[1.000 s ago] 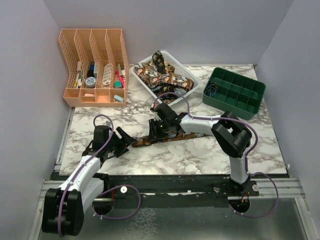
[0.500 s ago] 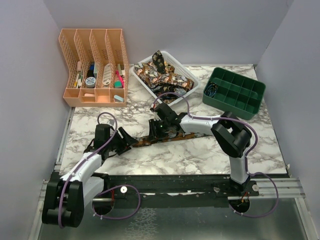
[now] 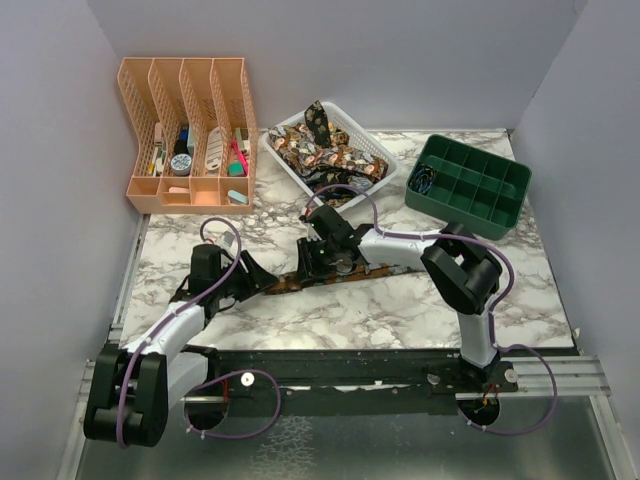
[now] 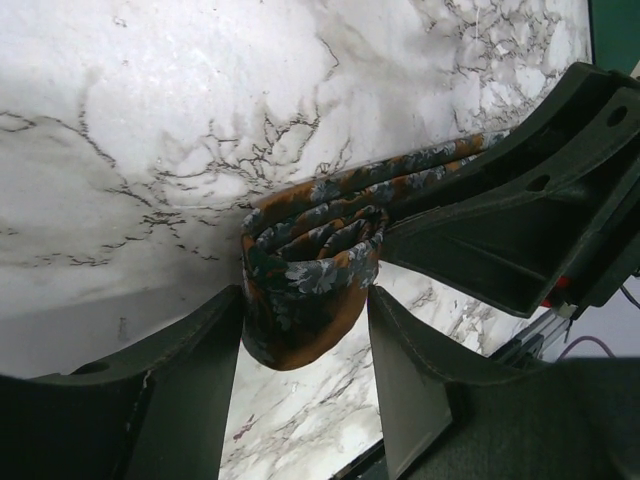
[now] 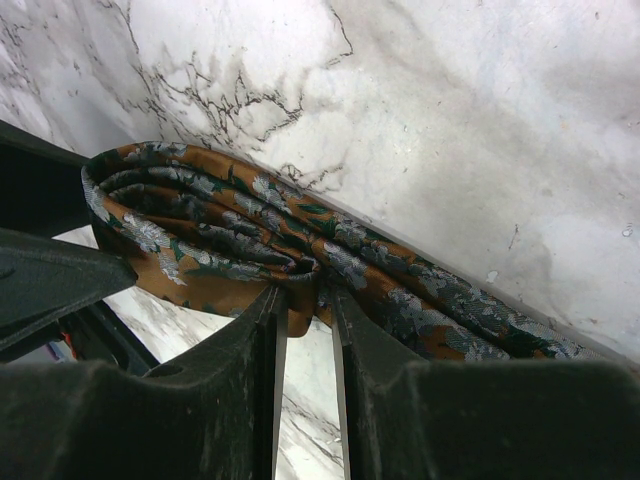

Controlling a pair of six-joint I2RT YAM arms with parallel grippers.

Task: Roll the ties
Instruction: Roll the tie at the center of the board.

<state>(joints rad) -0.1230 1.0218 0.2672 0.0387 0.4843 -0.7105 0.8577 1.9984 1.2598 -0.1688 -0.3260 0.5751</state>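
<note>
From overhead, both my arms are meeting over a dark, orange-and-cream paisley fabric necktie (image 3: 290, 283). It is lying on the white marble-patterned table (image 3: 400, 310), just in front of the white plastic lattice basket (image 3: 285, 170). In that view my grippers' black fingers are showing.

My left wrist camera is showing what the overhead view cannot. One end of the necktie is wound into a loose coil, and my left gripper (image 4: 305, 310) is straddling it with a finger on each side, still partly open around the coil. My right wrist camera is showing my right gripper (image 5: 305, 295) clenched nearly together on a fold of the necktie right beside the coil.

Only the overhead view is taking in the surroundings. More patterned ties (image 3: 330, 155) are lying heaped inside the basket. An orange plastic file organiser (image 3: 185, 80) is standing left of the basket, and a dark green compartment tray (image 3: 470, 185) is sitting right of it. My right forearm is covering much of the necktie's unrolled stretch.
</note>
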